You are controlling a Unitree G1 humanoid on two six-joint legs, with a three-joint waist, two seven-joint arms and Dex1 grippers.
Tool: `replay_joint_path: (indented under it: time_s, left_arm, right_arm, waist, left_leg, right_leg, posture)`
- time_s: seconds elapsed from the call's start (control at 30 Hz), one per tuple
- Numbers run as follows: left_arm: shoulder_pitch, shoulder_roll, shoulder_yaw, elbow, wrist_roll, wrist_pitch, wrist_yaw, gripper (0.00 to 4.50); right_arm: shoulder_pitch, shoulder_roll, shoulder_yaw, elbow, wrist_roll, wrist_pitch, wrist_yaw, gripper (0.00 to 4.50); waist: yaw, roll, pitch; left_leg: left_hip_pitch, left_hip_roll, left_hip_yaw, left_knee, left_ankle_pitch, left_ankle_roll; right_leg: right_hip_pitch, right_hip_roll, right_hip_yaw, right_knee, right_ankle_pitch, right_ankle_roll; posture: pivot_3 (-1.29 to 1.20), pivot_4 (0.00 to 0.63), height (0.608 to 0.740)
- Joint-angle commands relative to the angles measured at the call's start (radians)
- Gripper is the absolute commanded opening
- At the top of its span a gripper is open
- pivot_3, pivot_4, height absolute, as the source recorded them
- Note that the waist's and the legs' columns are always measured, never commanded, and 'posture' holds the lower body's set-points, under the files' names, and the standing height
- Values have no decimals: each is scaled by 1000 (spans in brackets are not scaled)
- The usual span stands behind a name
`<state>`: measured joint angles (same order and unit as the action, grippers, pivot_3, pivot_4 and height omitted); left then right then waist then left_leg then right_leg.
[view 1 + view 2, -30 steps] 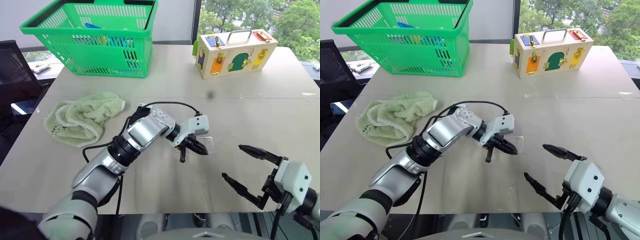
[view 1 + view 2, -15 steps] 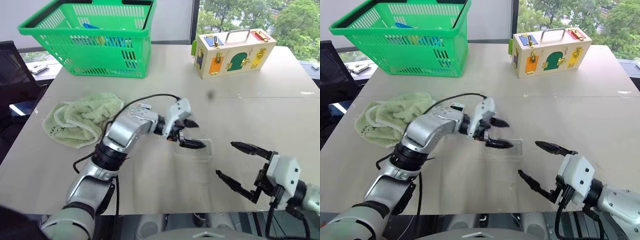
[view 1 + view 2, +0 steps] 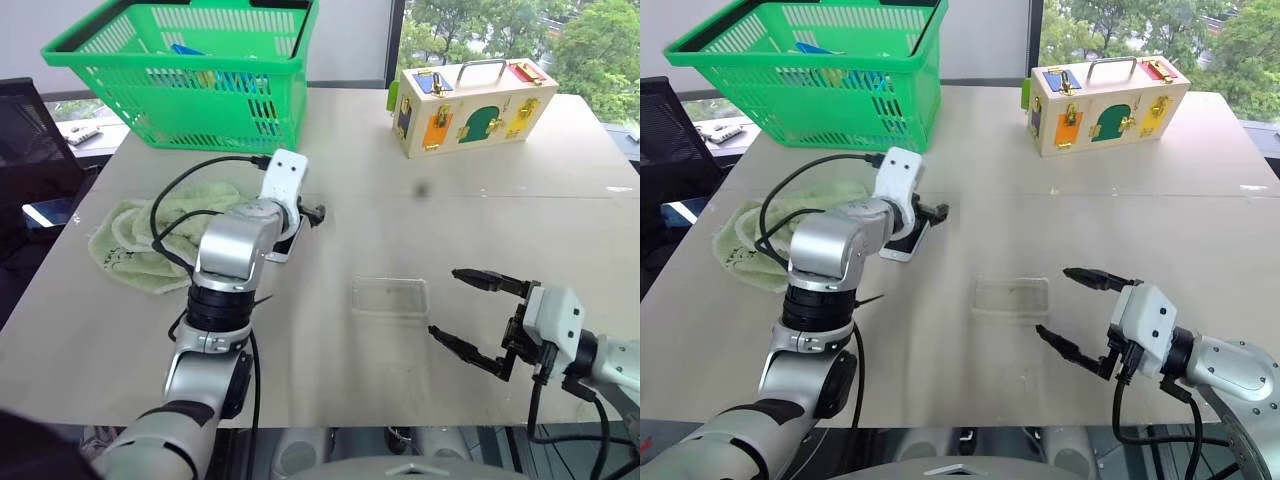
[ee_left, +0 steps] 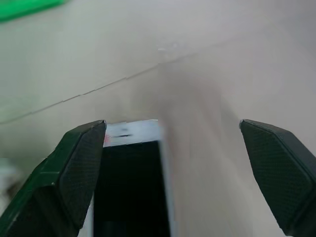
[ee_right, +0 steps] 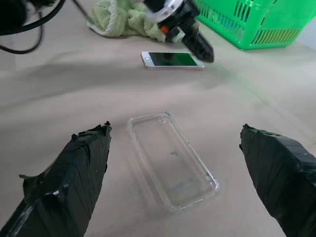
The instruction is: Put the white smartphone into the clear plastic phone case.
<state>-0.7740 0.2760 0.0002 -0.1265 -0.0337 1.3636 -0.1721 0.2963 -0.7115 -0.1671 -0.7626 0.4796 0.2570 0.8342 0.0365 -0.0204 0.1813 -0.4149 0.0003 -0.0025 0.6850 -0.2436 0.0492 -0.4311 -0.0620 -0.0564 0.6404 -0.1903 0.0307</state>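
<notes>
The clear plastic phone case (image 3: 390, 297) lies flat on the table, open side up, with nothing in it. My right gripper (image 3: 445, 302) is open just to its right, and the case (image 5: 173, 160) lies between and ahead of its fingers in the right wrist view. The white smartphone (image 5: 172, 59) lies screen up further left, beside the towel. My left gripper (image 3: 930, 212) hovers open over the phone (image 3: 906, 243). In the left wrist view the phone (image 4: 131, 182) sits by one finger, untouched.
A green towel (image 3: 140, 245) is bunched at the left of the table. A green basket (image 3: 180, 70) stands at the back left and a wooden latch box (image 3: 470, 105) at the back right. A black chair stands off the table's left edge.
My left gripper opened and let go of the case, which now lies on the table. The left arm swung left to the phone. The right gripper edged toward the case.
</notes>
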Motion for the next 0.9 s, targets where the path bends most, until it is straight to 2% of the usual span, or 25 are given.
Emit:
replay_joint_path:
  time_s: [0.03,0.43,0.57,0.6,0.73,0.83,0.9]
  left_arm:
    - [-17,2,50,25,12,61,37,4454]
    - [13,14,74,116,-12,169,36,4454]
    - [22,-17,103,111,-26,219,35,3369]
    - [27,-23,103,101,-28,229,36,2964]
    - [34,-56,124,53,-38,233,43,2893]
    - [1,-98,166,8,-97,248,-7,2893]
    - [-28,-109,146,-12,-131,251,-30,2893]
  right_arm:
    - [-5,-11,-33,-11,28,-15,19,4500]
    - [12,-13,-33,-24,30,-6,13,4500]
    - [23,-12,-36,-27,26,-11,7,4500]
    - [24,-11,-34,-28,25,-12,3,4500]
    - [31,-7,-32,-32,21,-15,-3,4500]
    - [34,-5,-32,-33,19,-16,-6,4500]
    - [41,-6,-37,-34,20,-18,-6,4500]
  waist:
    - [-3,0,0]
    - [0,0,0]
    - [-3,1,-1]
    - [-5,1,-1]
    - [-9,1,-2]
    - [-6,1,-2]
    - [5,1,-1]
  left_leg:
    - [0,0,0,-1,0,0]
    - [1,0,0,0,0,-1]
    - [1,1,0,0,0,-1]
    - [1,0,0,0,0,-1]
    - [2,0,2,0,0,-1]
    - [1,0,2,0,0,-1]
    - [1,0,1,0,0,-1]
  right_leg:
    - [0,0,0,0,1,2]
    - [0,-1,1,1,-1,-1]
    - [0,-1,2,1,-1,-2]
    - [0,0,2,1,-1,-1]
    - [0,-1,2,1,0,-1]
    - [0,-1,3,1,-1,-1]
    - [0,-1,2,1,-1,-1]
  posture:
    - [0,150,740]
    - [0,150,740]
    - [0,150,740]
    - [0,150,740]
    - [0,150,740]
    - [0,150,740]
    - [0,150,740]
